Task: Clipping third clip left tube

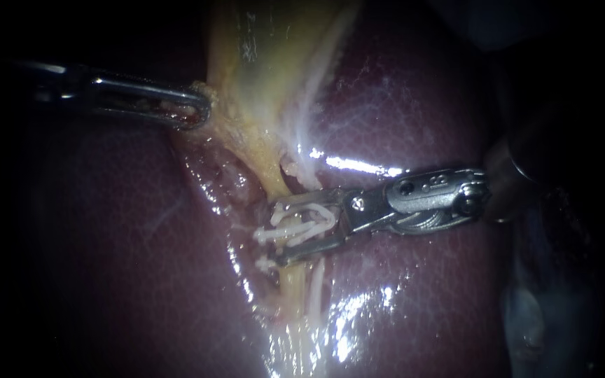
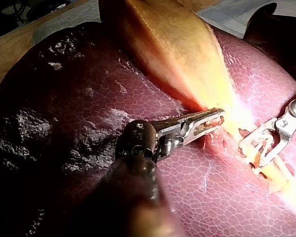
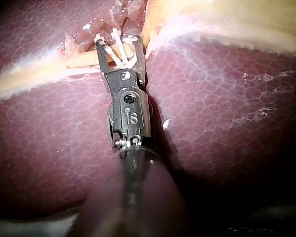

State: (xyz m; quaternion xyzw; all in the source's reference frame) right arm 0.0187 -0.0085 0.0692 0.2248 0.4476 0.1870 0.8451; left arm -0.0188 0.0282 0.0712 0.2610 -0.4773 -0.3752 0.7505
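The right instrument (image 1: 278, 233) has its jaws apart, straddling the tube (image 1: 290, 280). A white clip (image 1: 295, 229) lies between them, across the tube. Well beyond them, the left instrument (image 1: 203, 110) is clamped on the gallbladder (image 1: 267, 63) edge, over the liver (image 1: 421, 105).
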